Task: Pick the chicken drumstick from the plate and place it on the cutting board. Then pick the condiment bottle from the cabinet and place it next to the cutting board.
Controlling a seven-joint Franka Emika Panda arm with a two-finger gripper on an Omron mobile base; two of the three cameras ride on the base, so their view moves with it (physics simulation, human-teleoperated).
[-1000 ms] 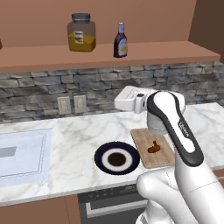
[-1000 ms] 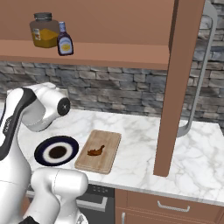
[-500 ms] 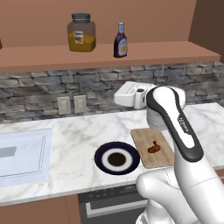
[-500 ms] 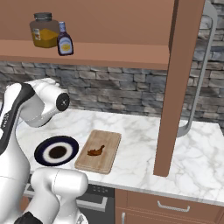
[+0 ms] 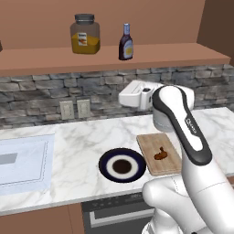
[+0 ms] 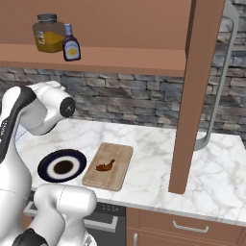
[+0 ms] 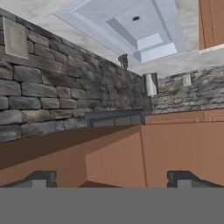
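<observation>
Left base view: chicken drumstick [image 5: 160, 155] is lying on cutting board [image 5: 153, 141] | we are starting step two, condiment bottle [image 5: 126, 42] standing on cabinet [image 5: 183, 52] | end effector [image 7: 111, 180] is gaping wide, empty (tips far apart) | next: reaching up, straddling bottle.

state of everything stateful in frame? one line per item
chicken drumstick: lying on the cutting board, not held
cutting board: flat on the counter, right of the plate
plate: on the counter, nothing on it
condiment bottle: upright on the cabinet shelf, cap on
cabinet: open shelf, bottle and jar on it
orange jar: upright on the shelf, lid on
end effector: open, holding nothing
</observation>
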